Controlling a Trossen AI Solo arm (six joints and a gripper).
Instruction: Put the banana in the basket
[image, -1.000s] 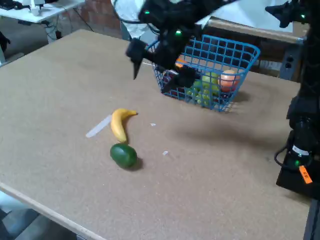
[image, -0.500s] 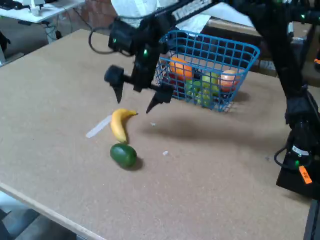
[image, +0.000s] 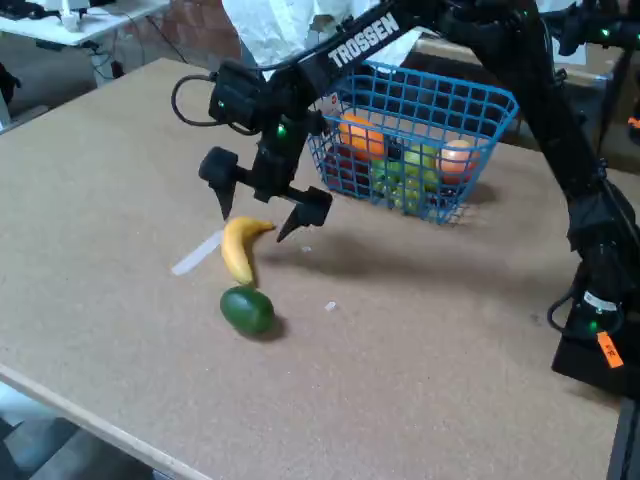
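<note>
1. Banana (image: 238, 249) lies on the table (image: 120, 160) just below my gripper (image: 253, 214) in the fixed view, its orange-brown tip pointing up and right, toward the gap between the fingers.
2. My gripper hangs with its jaws spread wide and nothing in them; one fingertip sits left of the banana's upper end, the other right of the tip. I judge it not yet touching the fruit.
3. Long axis of the banana runs roughly top to bottom in the picture, curving right at the top. The jaws stand crosswise to that, which looks right for closing across the body, though I would aim a little lower, nearer its middle.
4. A green oval fruit (image: 247, 310) sits just beside the banana's lower end, perhaps touching; I cannot tell. Coming down too low risks nudging it.
5. A pale flat strip (image: 197, 253) lies just left of the banana, close to where the left finger would land.
6. The basket (image: 486, 97) stands up and right, already holding other fruit, with a clear path across.
</note>
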